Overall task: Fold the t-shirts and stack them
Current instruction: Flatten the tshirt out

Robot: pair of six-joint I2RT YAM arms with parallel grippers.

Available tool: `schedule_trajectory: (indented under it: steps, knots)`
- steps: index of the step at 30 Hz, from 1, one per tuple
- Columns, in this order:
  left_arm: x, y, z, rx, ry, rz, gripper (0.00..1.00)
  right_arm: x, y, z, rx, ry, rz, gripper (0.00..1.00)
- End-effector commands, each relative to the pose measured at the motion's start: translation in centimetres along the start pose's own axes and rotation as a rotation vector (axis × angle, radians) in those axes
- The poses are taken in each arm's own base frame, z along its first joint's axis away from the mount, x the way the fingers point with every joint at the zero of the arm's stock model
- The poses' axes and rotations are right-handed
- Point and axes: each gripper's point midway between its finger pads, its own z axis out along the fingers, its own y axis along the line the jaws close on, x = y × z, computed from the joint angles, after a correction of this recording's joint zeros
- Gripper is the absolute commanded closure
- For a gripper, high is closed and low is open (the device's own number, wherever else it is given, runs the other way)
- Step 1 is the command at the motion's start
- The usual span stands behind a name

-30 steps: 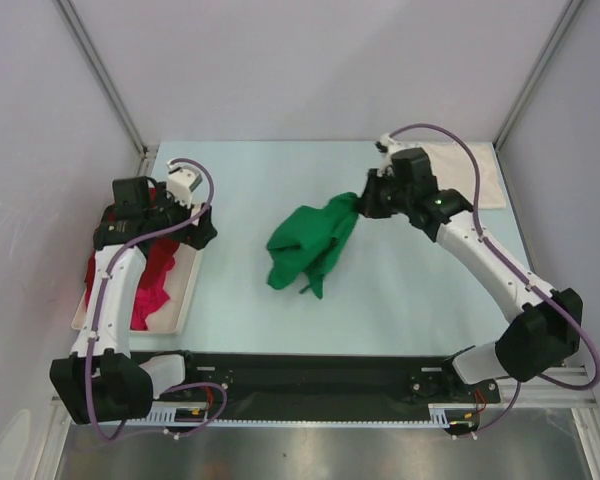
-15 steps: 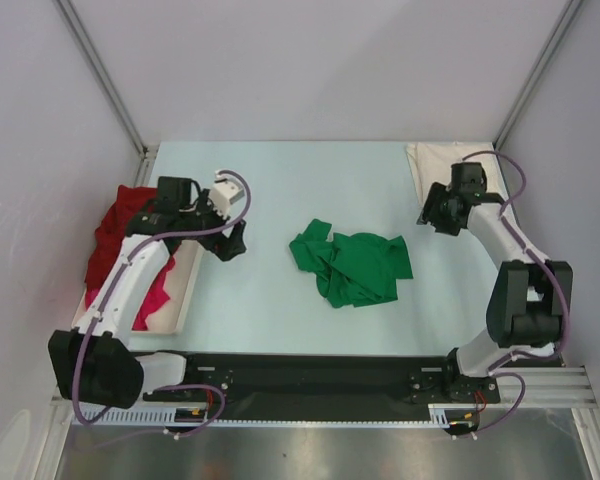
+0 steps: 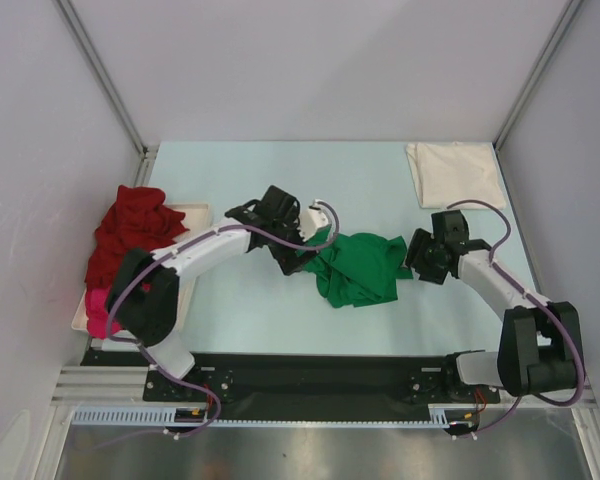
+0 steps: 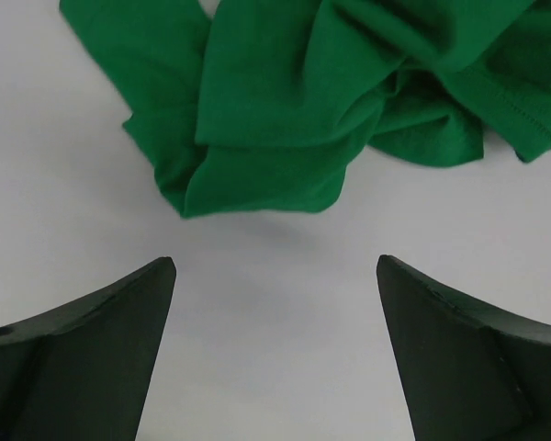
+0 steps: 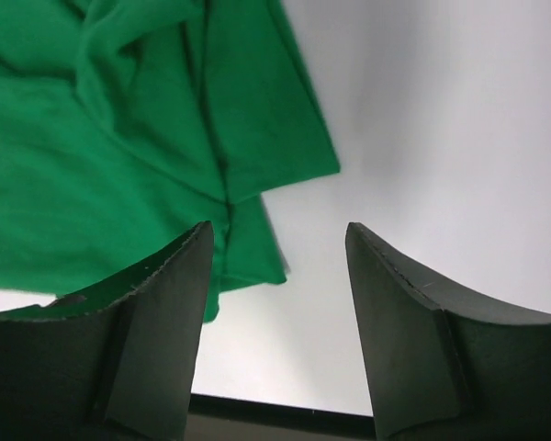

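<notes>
1. Step in hand, as I judge it: open out the green shirt (image 3: 365, 268) so it can be folded. Both arms are low beside it, one on each side.
2. To do it well, each gripper should pinch a single layer at an outer hem or sleeve, not the bunched middle. Then pull toward the left and right edges of the table (image 3: 250, 180), low and even, so the twists drop out. Lift only a little, or the wad gets dragged along.
3. Left edge: the red shirt (image 3: 130, 230) is heaped over the tray (image 3: 192, 212), with the pink shirt (image 3: 102, 312) toward the near edge. Both are unfolded and well apart from both grippers.
4. Left gripper (image 3: 302, 258): fingers spread, nothing between them. In the wrist view a folded lobe of the green shirt lies just ahead of the tips, centred in the gap. Bare table shows between tips and cloth, so they are near but not touching.
5. The green shirt is crumpled at about mid-table, a bit toward the right edge, between the two grippers.
6. Right gripper (image 3: 414, 260): fingers spread, empty. The shirt's right hem is just in front, off-centre toward one finger, with bare table ahead of the other. The cloth edge runs down to that finger; I cannot tell if it touches.
7. Far right corner: the cream shirt (image 3: 455, 175) lies flat and folded, well apart from the right gripper.
</notes>
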Motion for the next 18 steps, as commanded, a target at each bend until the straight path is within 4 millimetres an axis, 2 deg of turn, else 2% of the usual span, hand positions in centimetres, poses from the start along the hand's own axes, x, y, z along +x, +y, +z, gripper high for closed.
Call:
schedule_trajectory:
  steps: [1,2,4,5,8,10,11,12,13,14,15,16,17,18]
  knots:
    - [-4.9,1.2,0.9,-0.063,-0.107,0.078,0.04,-2.3,0.2,1.2,-0.001,-0.078,0.036,0.35]
    - [-4.8,1.2,1.8,-0.053,-0.098,0.079,0.04,-2.6,-0.3,1.6,0.028,-0.092,0.037,0.35]
    - [-5.4,1.7,2.4,-0.063,-0.107,0.079,0.07,-2.2,-1.0,3.1,0.058,-0.063,0.033,0.35]
    - [-4.8,1.8,3.5,-0.056,-0.081,0.071,0.09,-2.2,-0.9,3.7,0.052,-0.054,0.036,0.35]
    - [-4.8,1.6,4.4,-0.034,-0.075,0.058,0.19,-1.2,0.2,5.3,0.001,-0.003,0.03,0.36]
    - [-5.3,1.4,5.0,-0.016,-0.091,0.049,0.35,-0.9,0.5,5.9,0.0,0.009,0.025,0.38]
    - [-5.5,1.6,5.2,-0.019,-0.095,0.047,0.41,-0.8,0.9,6.1,-0.009,0.007,0.021,0.42]
    - [-5.4,1.8,5.7,-0.023,-0.09,0.039,0.54,-0.8,1.1,6.3,-0.021,0.007,0.024,0.46]
    - [-5.9,2.0,5.6,-0.027,-0.099,0.039,0.61,-0.8,1.4,6.5,-0.034,0.012,0.028,0.54]
    - [-6.0,2.0,5.8,-0.026,-0.1,0.036,0.7,-0.8,1.8,6.5,-0.057,0.016,0.036,0.71]
    - [-6.2,2.0,5.8,-0.022,-0.103,0.031,0.97,-0.9,2.0,6.5,-0.066,0.017,0.04,0.79]
    - [-6.4,2.0,5.7,-0.021,-0.105,0.027,0.99,-1.3,2.3,6.3,-0.082,0.007,0.042,0.86]
    - [-6.5,2.0,5.5,-0.02,-0.111,0.026,1.0,-1.7,2.5,6.0,-0.088,-0.002,0.043,0.98]
    - [-6.6,2.0,5.3,-0.021,-0.113,0.032,1.0,-2.4,2.4,5.7,-0.091,-0.018,0.051,1.0]
